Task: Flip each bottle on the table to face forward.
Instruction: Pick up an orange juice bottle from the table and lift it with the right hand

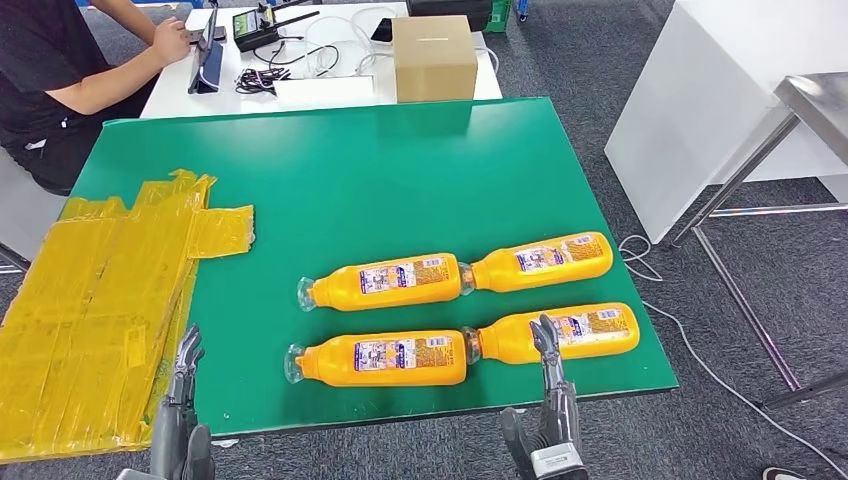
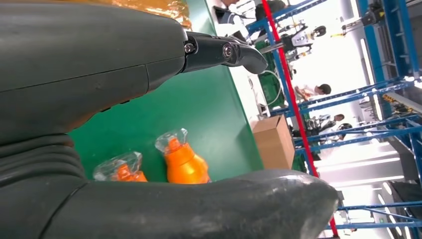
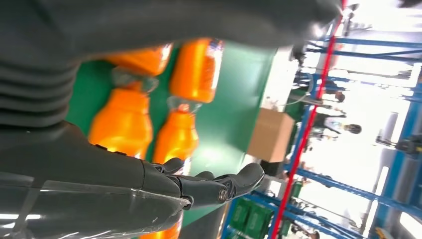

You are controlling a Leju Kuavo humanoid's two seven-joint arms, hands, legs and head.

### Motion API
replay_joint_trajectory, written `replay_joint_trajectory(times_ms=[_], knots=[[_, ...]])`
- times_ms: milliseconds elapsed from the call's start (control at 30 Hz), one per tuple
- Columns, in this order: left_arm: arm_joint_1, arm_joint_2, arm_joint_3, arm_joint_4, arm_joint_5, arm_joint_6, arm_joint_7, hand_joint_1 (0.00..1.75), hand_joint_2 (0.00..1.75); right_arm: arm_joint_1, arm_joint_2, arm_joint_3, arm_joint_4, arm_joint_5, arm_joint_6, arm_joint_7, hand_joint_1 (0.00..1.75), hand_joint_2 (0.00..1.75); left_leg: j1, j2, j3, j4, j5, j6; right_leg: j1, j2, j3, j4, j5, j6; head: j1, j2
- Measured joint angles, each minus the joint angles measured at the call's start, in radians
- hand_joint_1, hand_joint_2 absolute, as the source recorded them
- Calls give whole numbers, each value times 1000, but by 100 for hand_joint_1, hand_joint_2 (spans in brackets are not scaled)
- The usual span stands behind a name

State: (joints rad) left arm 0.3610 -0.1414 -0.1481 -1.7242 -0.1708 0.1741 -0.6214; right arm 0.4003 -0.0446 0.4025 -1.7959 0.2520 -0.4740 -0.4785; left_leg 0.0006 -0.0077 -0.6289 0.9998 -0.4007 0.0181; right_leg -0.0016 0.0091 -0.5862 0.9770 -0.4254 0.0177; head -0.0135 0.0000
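Several orange bottles lie on their sides on the green table (image 1: 380, 170), caps to the left, printed labels up: far left bottle (image 1: 385, 281), far right bottle (image 1: 540, 261), near left bottle (image 1: 378, 360), near right bottle (image 1: 563, 334). My right hand (image 1: 550, 400) rises at the table's near edge, fingers straight and empty, its tips in front of the near right bottle. My left hand (image 1: 178, 410) is at the near left edge, fingers apart, holding nothing. In the left wrist view two clear-capped bottle necks (image 2: 176, 154) show; in the right wrist view the bottles (image 3: 122, 119) lie beyond my fingers (image 3: 219, 181).
Crumpled yellow tape sheets (image 1: 100, 300) cover the table's left part. A cardboard box (image 1: 433, 57) stands just past the far edge. A person in black (image 1: 60, 70) sits at the far left by a white table with cables. A white cabinet (image 1: 730, 90) and metal frame stand right.
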Motion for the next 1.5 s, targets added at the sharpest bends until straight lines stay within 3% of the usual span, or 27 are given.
replay_joint_trajectory(times_ms=[167,333,600,967,1500], knots=[[7,-1,21,0,4,-19,-8,0,0,58,-81,4,-53,164,-78,154,0,175,-1,0,0,0,-1,1,0,0,1,0,-1,2,0,0],[12,-2,32,1,6,-33,-8,0,0,84,-146,9,-91,227,-104,227,0,175,-1,0,1,0,-2,2,-1,0,1,0,-1,2,0,0],[-12,-2,34,11,4,-63,11,0,0,-10,-199,80,-66,404,-78,367,0,175,-2,0,5,0,-1,2,-1,0,4,0,-1,2,0,0],[-39,-2,17,40,5,-72,33,0,0,-159,-191,153,52,452,26,420,0,175,-2,0,5,0,-1,2,-1,0,6,0,-1,2,0,0],[-79,2,12,90,12,-97,42,0,0,-290,-114,172,235,514,176,458,0,175,-2,0,5,0,-1,2,-1,0,6,0,-1,2,0,0]])
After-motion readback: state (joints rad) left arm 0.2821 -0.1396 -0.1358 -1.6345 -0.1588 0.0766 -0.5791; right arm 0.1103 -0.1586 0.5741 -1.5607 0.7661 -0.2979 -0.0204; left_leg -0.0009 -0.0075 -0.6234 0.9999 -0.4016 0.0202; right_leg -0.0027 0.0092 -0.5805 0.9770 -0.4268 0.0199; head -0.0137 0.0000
